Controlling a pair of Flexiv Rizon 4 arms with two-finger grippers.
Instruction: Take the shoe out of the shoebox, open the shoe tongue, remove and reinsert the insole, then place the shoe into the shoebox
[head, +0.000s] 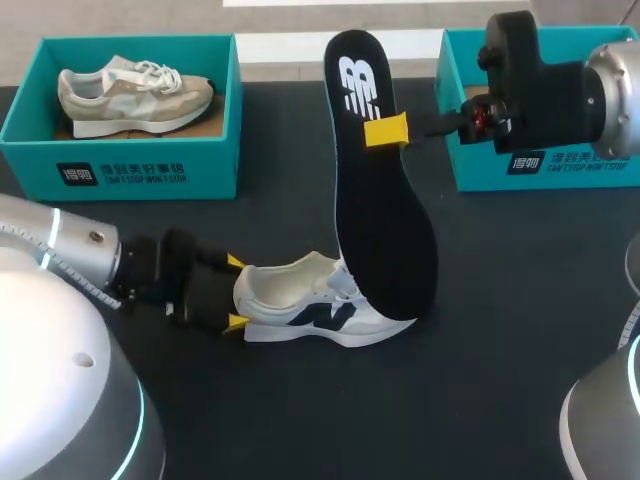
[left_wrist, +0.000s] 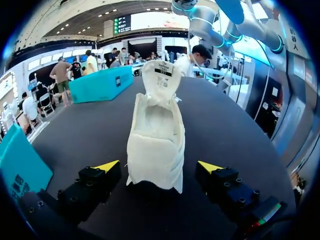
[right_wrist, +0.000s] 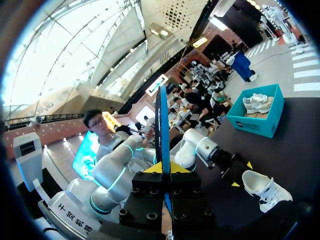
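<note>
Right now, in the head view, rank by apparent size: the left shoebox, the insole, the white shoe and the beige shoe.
1. left shoebox
2. insole, held up towards the camera, which may flatter it
3. white shoe and beige shoe look alike; the insole hides part of the white shoe, so unranked

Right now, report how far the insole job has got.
Done: white lace-up sneaker out on the table, black foam insole removed. In hand: right gripper clamps the insole upright high above the sneaker; open left gripper straddles its heel. Left: reinsert insole, box the sneaker.
</note>
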